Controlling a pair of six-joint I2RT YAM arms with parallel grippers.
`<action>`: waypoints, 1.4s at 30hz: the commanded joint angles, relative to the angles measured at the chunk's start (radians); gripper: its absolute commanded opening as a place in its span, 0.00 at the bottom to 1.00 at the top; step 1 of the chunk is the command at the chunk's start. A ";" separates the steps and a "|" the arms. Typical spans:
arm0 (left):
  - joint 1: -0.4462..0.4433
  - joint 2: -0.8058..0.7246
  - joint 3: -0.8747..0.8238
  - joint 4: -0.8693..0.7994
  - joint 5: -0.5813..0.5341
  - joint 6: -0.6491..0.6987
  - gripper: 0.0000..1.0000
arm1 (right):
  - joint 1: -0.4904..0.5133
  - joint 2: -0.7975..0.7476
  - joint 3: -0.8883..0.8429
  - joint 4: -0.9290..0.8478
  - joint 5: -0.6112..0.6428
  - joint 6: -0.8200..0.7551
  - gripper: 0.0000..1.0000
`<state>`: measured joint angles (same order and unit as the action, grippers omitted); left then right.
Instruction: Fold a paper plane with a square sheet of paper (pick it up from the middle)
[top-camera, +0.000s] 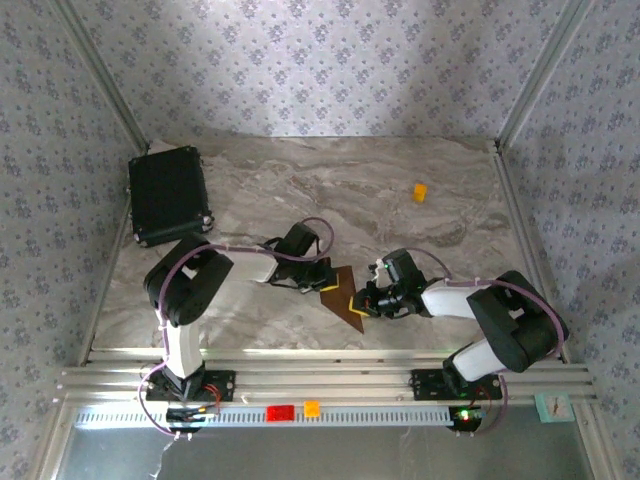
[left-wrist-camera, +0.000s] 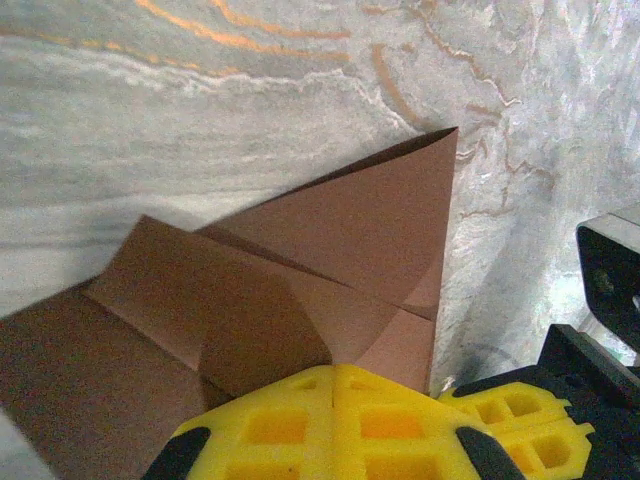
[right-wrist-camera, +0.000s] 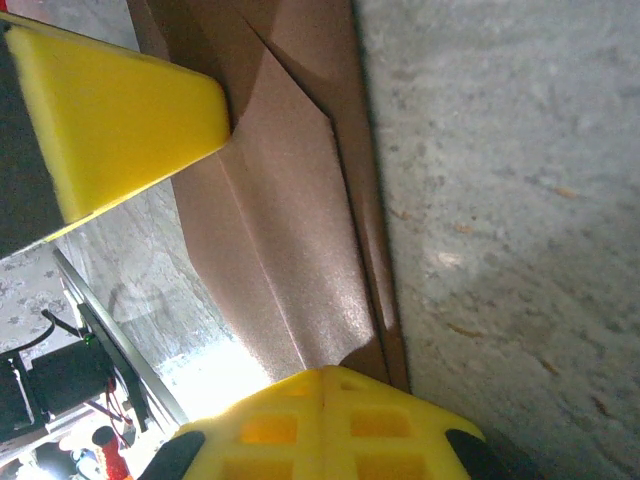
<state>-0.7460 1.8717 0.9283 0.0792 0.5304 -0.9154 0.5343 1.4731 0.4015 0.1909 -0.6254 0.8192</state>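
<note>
Grey-veined marble table (top-camera: 300, 190), walled by floral wallpaper (top-camera: 320, 60), carries the folded dark brown square sheet of paper (top-camera: 345, 298) near its front edge; left gripper (top-camera: 327, 289) and right gripper (top-camera: 357, 304), both clenched, touch it.

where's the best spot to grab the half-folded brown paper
Likely the stacked folded edge of the paper near its middle, coming in low from the side along the table: it lies flat, the layers there are stiffer, and the thin point would just bend.
</note>
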 joint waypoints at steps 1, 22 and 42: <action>-0.006 -0.051 0.027 -0.086 -0.034 0.041 0.03 | -0.009 0.036 -0.058 -0.175 0.093 -0.009 0.01; -0.073 0.004 0.019 -0.087 -0.084 0.022 0.03 | -0.011 0.033 -0.066 -0.177 0.099 -0.011 0.01; 0.043 -0.118 0.134 -0.224 -0.048 0.188 0.05 | -0.014 0.035 -0.072 -0.172 0.095 -0.011 0.01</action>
<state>-0.6918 1.7908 1.0386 -0.1276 0.4526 -0.7662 0.5293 1.4723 0.3931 0.2031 -0.6319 0.8192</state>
